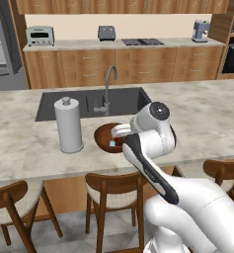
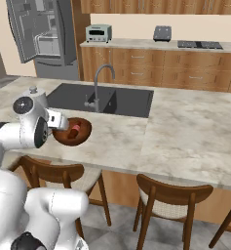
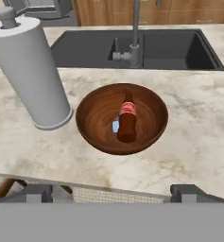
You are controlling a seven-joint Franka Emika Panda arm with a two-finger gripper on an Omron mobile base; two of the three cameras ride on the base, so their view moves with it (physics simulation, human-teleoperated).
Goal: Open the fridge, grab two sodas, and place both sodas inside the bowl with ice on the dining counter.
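Wooden bowl [image 3: 122, 118] on worktop [image 3: 198, 123] holds brown bottle [image 3: 127, 120]; end effector [image 3: 108, 191] wide open, empty. Risk: clipping paper towel roll [image 3: 30, 71] on withdrawal; small light-blue object also in bowl.

The left base view looks from behind the arm, forward and down over the counter [image 1: 19, 148] toward the sink [image 1: 89, 104] and the wall cabinets. The right base view looks at the same counter [image 2: 185, 132] from the other side, with the fridge [image 2: 44, 31] far left. The hand view is much nearer and looks down on the bowl [image 3: 94, 125], which all three views share.
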